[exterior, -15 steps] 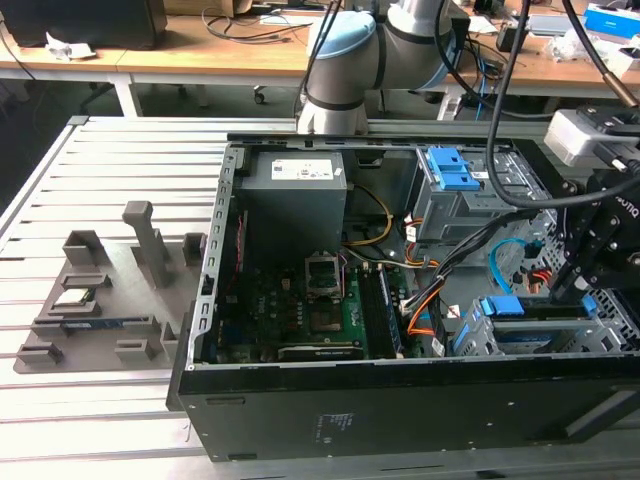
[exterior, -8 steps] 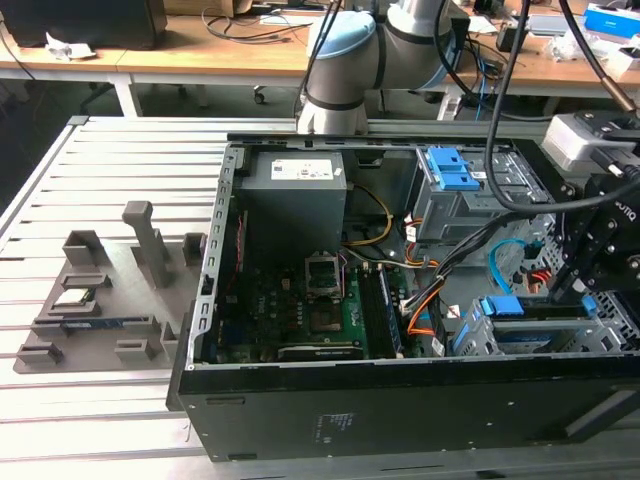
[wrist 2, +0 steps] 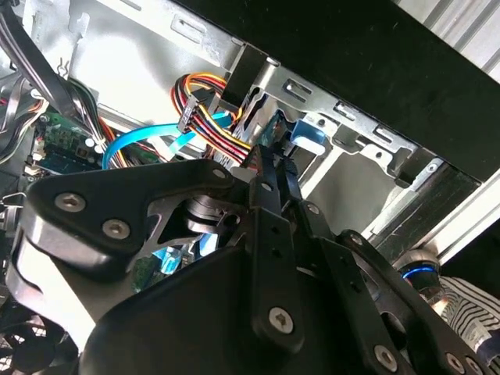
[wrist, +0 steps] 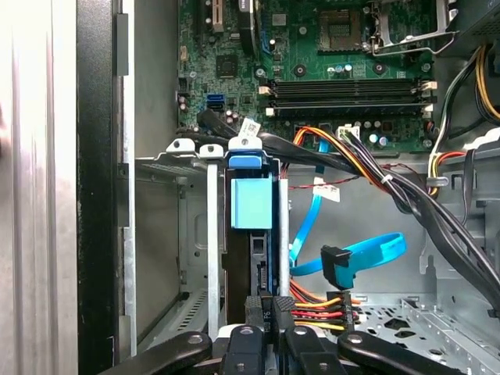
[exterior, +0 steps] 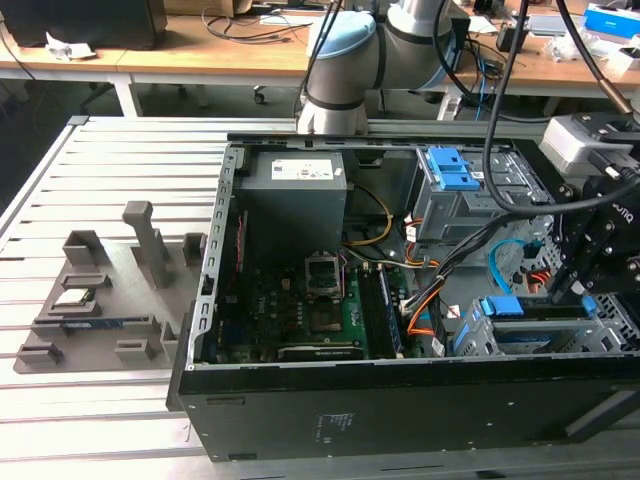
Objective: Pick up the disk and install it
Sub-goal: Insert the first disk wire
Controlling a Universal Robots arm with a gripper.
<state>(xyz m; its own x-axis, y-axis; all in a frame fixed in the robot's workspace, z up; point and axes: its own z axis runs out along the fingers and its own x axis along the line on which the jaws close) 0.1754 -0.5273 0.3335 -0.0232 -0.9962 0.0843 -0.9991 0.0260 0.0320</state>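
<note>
A: Black gripper [wrist: 269, 316], fingers [wrist: 255, 311] drawn narrow, pinched on the near edge of the disk [wrist: 251, 234]. Same pinch in the second wrist view: gripper [wrist 2: 279, 168] closed on the thin edge just behind the blue tab.

B: Disk position?

A: Standing on edge inside the drive cage [wrist: 176, 226], in the slot beside the cage's bare compartment. Blue frame end with its tab faces the motherboard [wrist: 328, 62]. How far it is seated, I cannot tell. In the exterior view the gripper [exterior: 570, 290] hangs over the same cage [exterior: 470, 335], the disk's blue top [exterior: 502, 307] showing just beside it.

B: Around the cage?

A: Light-blue data cable [wrist: 355, 258] loops just beside the disk, on the side away from the bare compartment. Red, yellow and black power wires [wrist: 328, 312] lie near the fingers. Thick black cable bundle [wrist: 375, 168] runs between cage and motherboard.

B: Further out?

A: Grey power supply [exterior: 295, 195] well apart from the cage, across the motherboard. Computer case [exterior: 400, 420] lies open on the slatted metal table [exterior: 90, 420]; grey fixture tray [exterior: 100, 300] outside the case, beyond the wall far from the cage.
</note>
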